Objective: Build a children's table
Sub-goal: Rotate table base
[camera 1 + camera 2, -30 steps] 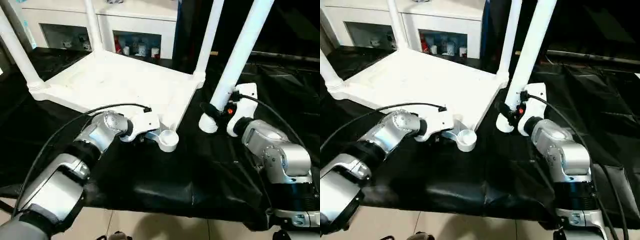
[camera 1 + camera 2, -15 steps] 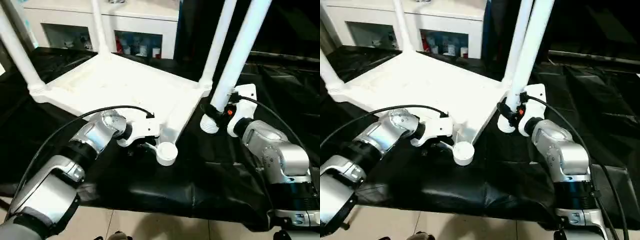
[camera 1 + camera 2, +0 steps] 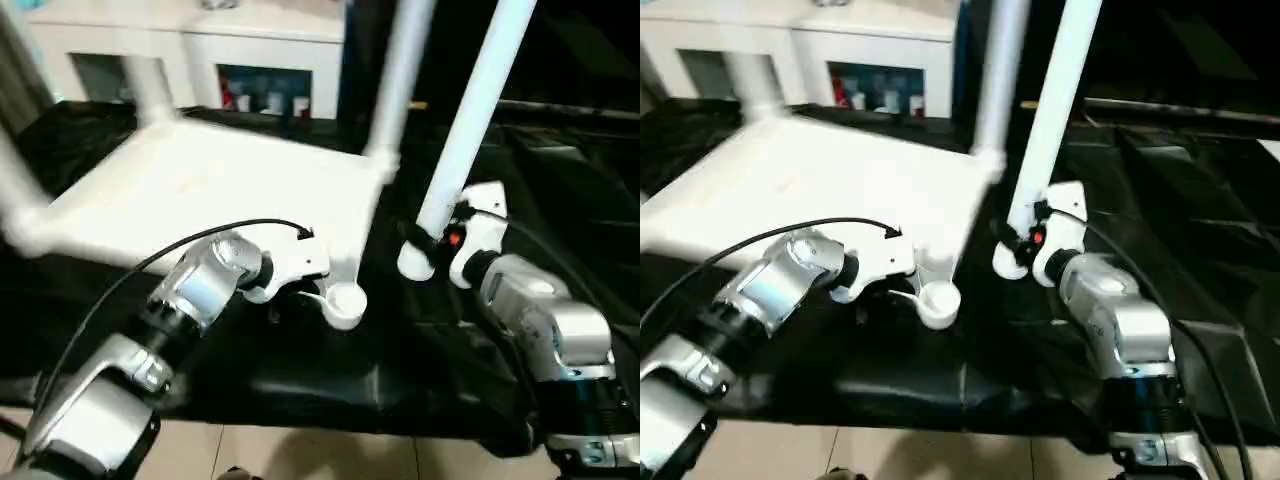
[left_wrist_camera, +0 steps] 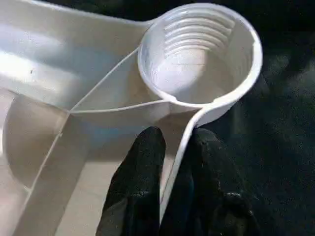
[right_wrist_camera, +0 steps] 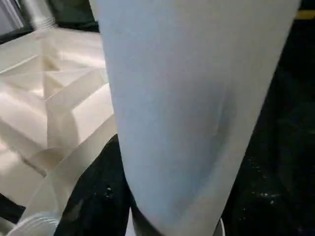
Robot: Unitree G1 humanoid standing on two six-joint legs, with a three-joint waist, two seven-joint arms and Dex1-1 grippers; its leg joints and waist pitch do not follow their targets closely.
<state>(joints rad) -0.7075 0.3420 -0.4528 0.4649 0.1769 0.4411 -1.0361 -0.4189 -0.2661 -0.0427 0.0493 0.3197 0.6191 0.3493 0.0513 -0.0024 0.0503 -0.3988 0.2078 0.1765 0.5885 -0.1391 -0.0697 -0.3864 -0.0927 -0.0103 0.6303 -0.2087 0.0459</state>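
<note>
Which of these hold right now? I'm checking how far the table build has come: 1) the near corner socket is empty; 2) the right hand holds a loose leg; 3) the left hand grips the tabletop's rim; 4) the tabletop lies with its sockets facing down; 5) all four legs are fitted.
1) True. The socket is open, its inner thread bare.
2) True. The right hand is closed on a leg whose end is held above the black cloth beside the tabletop.
3) True. The left hand has one finger on each side of the rim, beside the socket.
4) False. The sockets face up, with fitted legs rising from them.
5) False. The near corner is empty and one leg is loose.
</note>
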